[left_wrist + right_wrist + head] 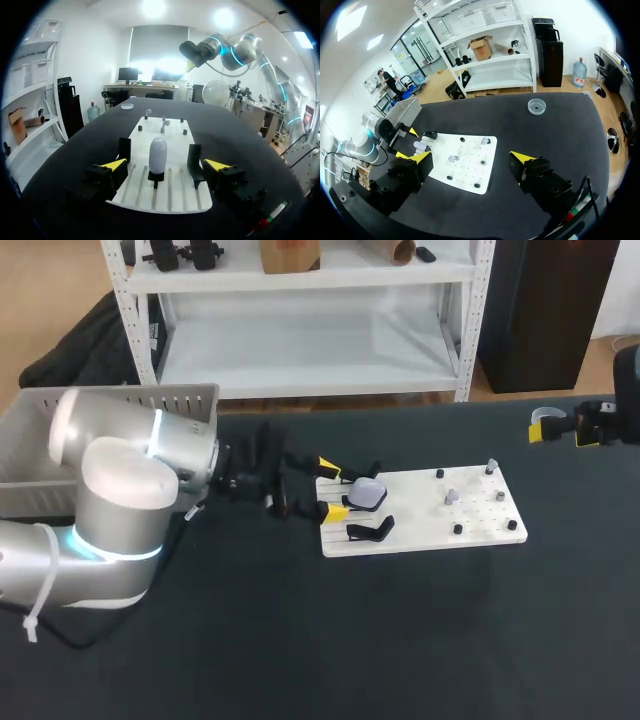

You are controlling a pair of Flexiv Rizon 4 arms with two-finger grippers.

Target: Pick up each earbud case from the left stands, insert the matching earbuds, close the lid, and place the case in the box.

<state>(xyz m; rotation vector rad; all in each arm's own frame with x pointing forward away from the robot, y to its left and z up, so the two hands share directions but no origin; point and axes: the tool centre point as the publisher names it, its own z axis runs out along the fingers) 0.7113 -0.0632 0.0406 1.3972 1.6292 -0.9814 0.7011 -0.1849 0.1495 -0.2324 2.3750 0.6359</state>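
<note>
Head view: high behind the robot, looking down over the whole table [400, 640].
Left wrist view: low and close, facing along the white board [170, 195].
Right wrist view: higher, well back, looking down.
Shared: the white board, in all three.

right hand [469, 157]: wide open | white board [470, 172] ahead | earbud case [420, 146], seemingly, at its far end
</note>
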